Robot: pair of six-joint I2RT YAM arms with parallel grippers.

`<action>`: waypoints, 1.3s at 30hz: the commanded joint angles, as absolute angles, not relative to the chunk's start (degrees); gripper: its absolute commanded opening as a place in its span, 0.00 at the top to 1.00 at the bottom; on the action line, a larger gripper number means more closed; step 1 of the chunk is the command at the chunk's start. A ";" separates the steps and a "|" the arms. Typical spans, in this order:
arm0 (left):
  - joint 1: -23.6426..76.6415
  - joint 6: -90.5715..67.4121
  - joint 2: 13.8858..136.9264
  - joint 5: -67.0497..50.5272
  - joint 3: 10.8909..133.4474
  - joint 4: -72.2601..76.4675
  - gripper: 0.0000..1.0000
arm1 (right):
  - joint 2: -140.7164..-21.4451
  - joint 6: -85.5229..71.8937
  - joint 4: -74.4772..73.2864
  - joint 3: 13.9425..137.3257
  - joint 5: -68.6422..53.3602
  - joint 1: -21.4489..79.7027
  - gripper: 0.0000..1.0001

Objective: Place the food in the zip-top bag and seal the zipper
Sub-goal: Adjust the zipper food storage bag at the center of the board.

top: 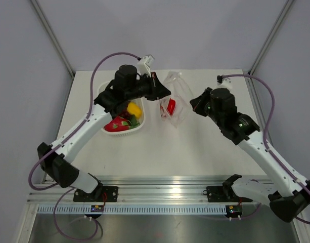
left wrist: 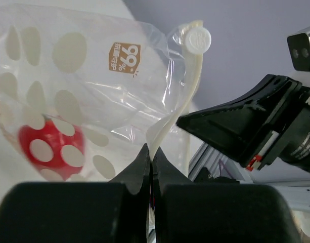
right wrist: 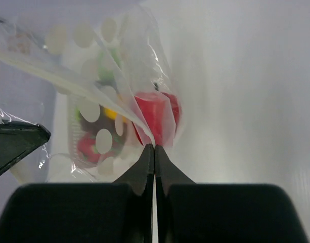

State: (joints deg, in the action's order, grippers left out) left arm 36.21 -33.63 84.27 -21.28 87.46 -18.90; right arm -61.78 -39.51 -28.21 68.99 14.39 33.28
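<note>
- One clear bag (top: 176, 98), printed with pale dots and a brown label (left wrist: 125, 57), is held up between the two end effectors. It sits near the far edge of the bench (top: 195, 147), about midway across.
- One red food piece (top: 170, 106) is inside the bag, low down. No other piece shows in there.
- One pale closure strip (left wrist: 189, 88) runs along the bag's mouth, with a round white disc (left wrist: 197, 39) at its end.
- The left end effector (left wrist: 150, 153) has its jaws pressed together on the closure strip, at the bag's left side.
- The right end effector (right wrist: 153, 148) also has its jaws pressed together. It nips the bag's edge on the right side, where the pale strip comes down to the fingertips.
- One white basket (top: 105, 132) stands toward the far left corner of the bench, just beside the bag and apart from it.
- Three pieces can be counted in the basket: a red piece (top: 114, 124), a yellow piece (top: 135, 109) and a green piece (top: 134, 121). Any others are hidden.
- The left arm (top: 125, 86) crosses above the basket's far half and covers it from above.
- Seen from the right wrist, the basket shows only blurred through the bag's film.
</note>
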 commanded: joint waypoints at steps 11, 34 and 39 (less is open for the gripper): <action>37.35 -27.34 97.47 -20.39 87.09 -27.85 1.00 | -66.27 -37.97 -35.76 68.20 23.64 33.49 1.00; 35.33 -18.02 95.02 -16.89 90.97 -37.09 0.44 | -77.61 -40.52 -25.67 69.08 12.83 33.84 1.00; 34.02 -15.73 87.29 -4.16 91.50 -43.41 0.24 | -78.05 -40.34 -25.23 69.43 12.48 34.10 1.00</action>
State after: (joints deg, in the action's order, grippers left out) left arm 35.14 -18.06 95.15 -13.15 90.37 -40.80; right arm -78.65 -39.81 -28.49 68.55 13.52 33.45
